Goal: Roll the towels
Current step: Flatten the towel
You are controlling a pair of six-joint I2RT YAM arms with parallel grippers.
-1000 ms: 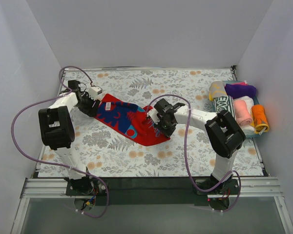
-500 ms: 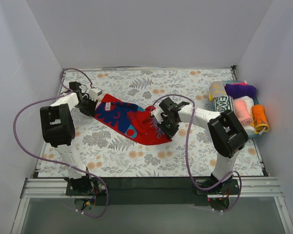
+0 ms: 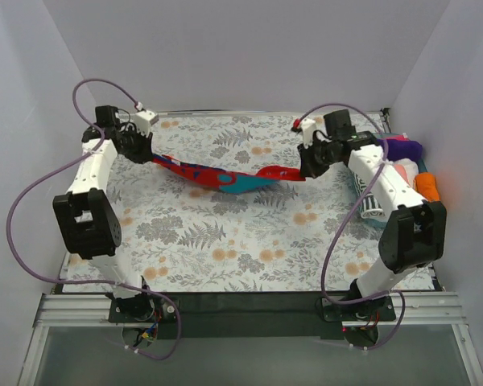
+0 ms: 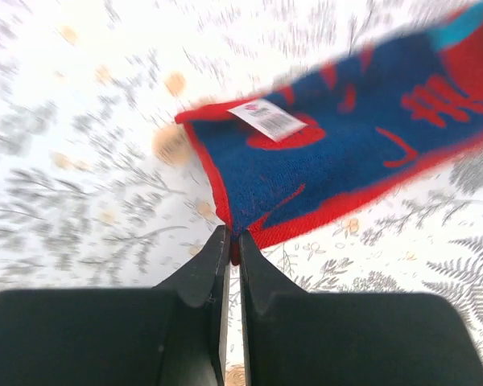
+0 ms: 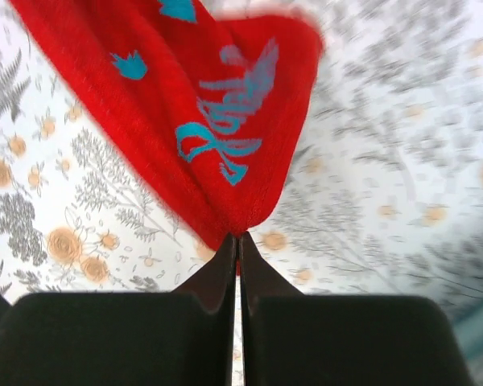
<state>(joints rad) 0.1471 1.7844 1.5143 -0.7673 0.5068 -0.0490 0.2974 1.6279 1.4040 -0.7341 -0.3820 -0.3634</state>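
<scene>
The red and teal-blue towel hangs stretched in the air between my two grippers, sagging in the middle above the flowered table covering. My left gripper is shut on its left corner; the left wrist view shows the dark blue side with a white label. My right gripper is shut on its right corner; the right wrist view shows red cloth with teal script. A salmon-pink rolled towel lies at the far right among other rolls, partly hidden by my right arm.
Several rolled towels lie in a tray at the right edge, among them a purple one, an orange one and a teal and white one. White walls close in the back and both sides.
Both grippers have lifted the red and teal-blue towel off the table and pulled apart toward the back, only the right going sideways, to the right. The towel went from lying flat to hanging taut.
</scene>
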